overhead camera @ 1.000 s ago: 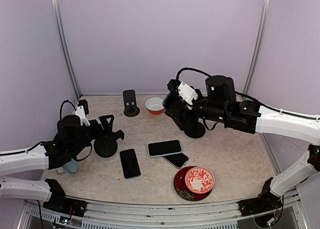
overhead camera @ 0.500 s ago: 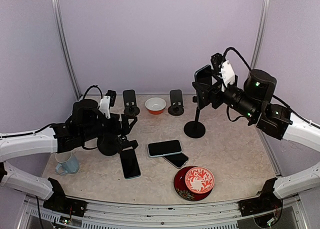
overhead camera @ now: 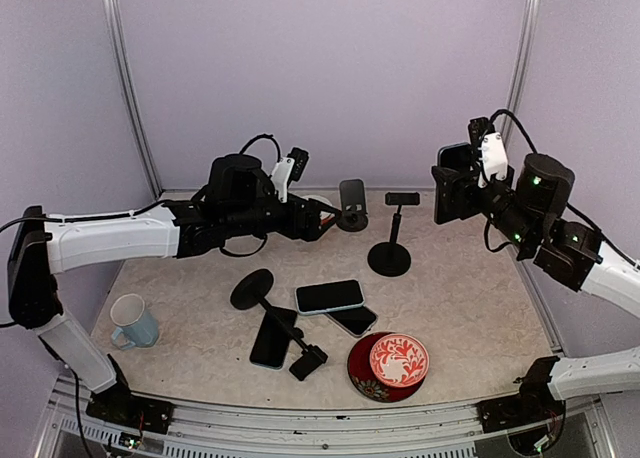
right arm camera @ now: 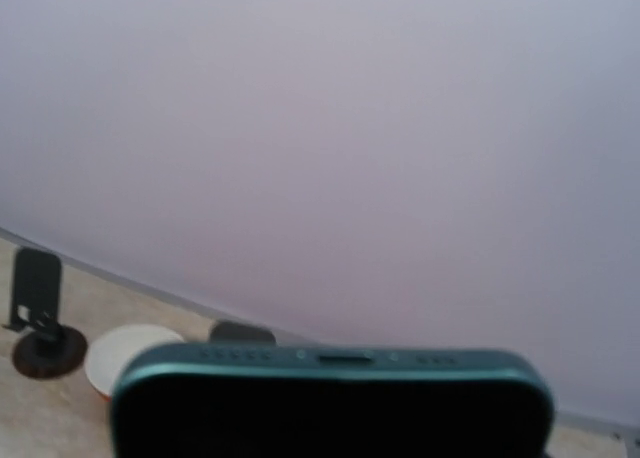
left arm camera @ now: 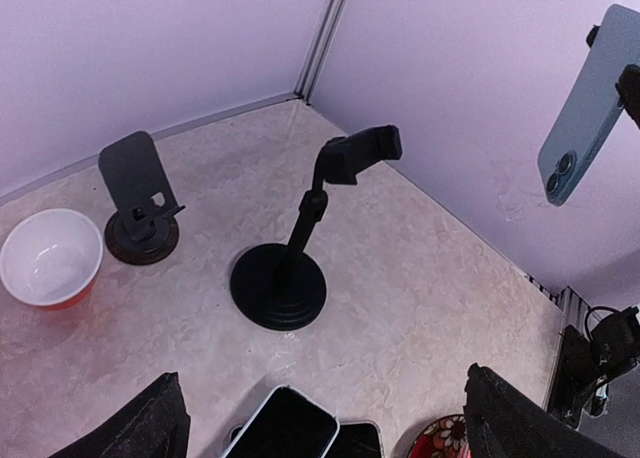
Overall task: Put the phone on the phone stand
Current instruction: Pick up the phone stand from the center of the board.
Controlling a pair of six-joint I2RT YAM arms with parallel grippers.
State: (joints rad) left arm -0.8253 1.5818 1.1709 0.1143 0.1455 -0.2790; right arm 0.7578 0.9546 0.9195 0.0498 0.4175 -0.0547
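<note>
My right gripper (overhead camera: 457, 185) is shut on a teal-edged phone (overhead camera: 452, 181), held upright in the air at the right, well above and right of the tall black phone stand (overhead camera: 389, 246). That stand's clamp (left arm camera: 360, 150) is empty. In the right wrist view the phone (right arm camera: 330, 398) fills the bottom and hides the fingers. My left gripper (overhead camera: 322, 218) hovers open over the middle back of the table with nothing between its fingers (left arm camera: 160, 423). A second tall stand (overhead camera: 275, 313) lies toppled across a dark phone (overhead camera: 268, 343).
Two more phones (overhead camera: 330, 296) (overhead camera: 352, 320) lie mid-table. Red patterned dishes (overhead camera: 390, 363) sit at the front. A mug (overhead camera: 133, 321) stands front left. A small black stand (left arm camera: 140, 203) and a white-and-red bowl (left arm camera: 48, 258) are at the back.
The left arm swung from the left side to the back centre, and the stand it was at has fallen onto a phone. The right arm carried its phone up and right, away from the upright stand.
</note>
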